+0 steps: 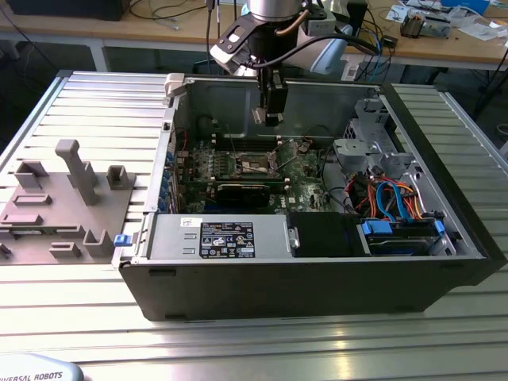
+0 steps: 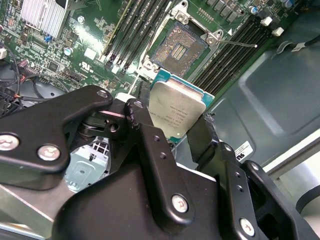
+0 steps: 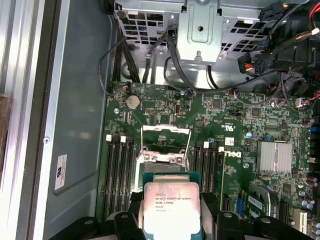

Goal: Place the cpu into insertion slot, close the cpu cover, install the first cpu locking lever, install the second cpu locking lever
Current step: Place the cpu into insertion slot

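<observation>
Gripping the cpu (image 2: 176,112) by two opposite edges, the gripper (image 1: 272,119) hangs inside the open computer case (image 1: 317,278).
Black fingers (image 2: 202,137) clamp the silver-topped chip clear of the green motherboard (image 3: 225,115). In the exterior view the tool sits at 12 o'clock from the insertion slot (image 1: 255,164), whose dark centre lies exposed.
</observation>
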Available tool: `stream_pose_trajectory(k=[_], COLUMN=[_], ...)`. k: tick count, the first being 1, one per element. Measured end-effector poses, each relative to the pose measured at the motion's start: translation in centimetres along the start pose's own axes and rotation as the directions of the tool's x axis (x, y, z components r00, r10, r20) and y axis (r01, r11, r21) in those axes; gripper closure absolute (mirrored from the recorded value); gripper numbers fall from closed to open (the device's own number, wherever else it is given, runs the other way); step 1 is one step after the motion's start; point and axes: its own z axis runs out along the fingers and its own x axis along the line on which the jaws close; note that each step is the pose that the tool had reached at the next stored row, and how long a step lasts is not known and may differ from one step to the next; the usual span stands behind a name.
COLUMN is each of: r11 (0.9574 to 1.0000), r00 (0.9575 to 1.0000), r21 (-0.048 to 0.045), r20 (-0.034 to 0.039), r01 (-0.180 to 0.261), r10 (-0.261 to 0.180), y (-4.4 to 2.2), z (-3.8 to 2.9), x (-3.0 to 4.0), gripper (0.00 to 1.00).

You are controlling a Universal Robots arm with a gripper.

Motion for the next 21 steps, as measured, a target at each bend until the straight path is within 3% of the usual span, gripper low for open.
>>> stream_pose_trajectory(k=[21], r11=[0.9999], r00=[0.9999], r21=[0.0000], r20=[0.0007], r01=[-0.010], r10=[0.010], y=[0.00], z=[0.03], x=[0.00], gripper=[0.46])
